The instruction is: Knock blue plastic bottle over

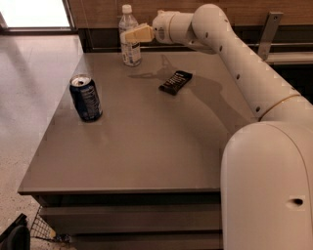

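Camera view: jaws at blue plastic bottle [130, 52] near far table [146, 141] edge

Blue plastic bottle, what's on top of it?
A white screw cap tops the blue plastic bottle, which stands upright on the table. The gripper sits in front of its middle, hiding that part; whether they touch cannot be told.

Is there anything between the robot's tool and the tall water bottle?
Nothing. In the camera view the tool overlaps the blue plastic bottle near the far edge of the table, with no gap showing between them.
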`<action>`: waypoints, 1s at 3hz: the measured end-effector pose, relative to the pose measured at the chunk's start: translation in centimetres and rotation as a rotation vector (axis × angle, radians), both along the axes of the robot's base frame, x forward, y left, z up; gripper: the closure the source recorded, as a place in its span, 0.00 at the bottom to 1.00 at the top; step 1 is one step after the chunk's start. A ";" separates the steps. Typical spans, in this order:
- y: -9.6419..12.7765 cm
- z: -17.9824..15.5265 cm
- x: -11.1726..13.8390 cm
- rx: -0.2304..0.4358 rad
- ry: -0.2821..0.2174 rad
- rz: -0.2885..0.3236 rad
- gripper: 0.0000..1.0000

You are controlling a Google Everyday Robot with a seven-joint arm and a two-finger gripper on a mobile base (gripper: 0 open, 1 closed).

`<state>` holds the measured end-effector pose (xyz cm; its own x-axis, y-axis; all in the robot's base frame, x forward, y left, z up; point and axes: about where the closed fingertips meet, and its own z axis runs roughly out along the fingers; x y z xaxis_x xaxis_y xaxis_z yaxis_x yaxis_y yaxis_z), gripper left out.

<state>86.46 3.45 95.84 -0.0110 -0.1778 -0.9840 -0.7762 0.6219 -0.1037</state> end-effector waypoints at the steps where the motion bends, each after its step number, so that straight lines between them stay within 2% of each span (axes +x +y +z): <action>1: 1.1 -0.6 0.6 -0.002 0.027 0.006 0.00; 2: 2.3 -2.0 0.8 0.009 0.049 0.014 0.00; 3: 3.8 -4.8 1.5 0.029 0.069 0.026 0.00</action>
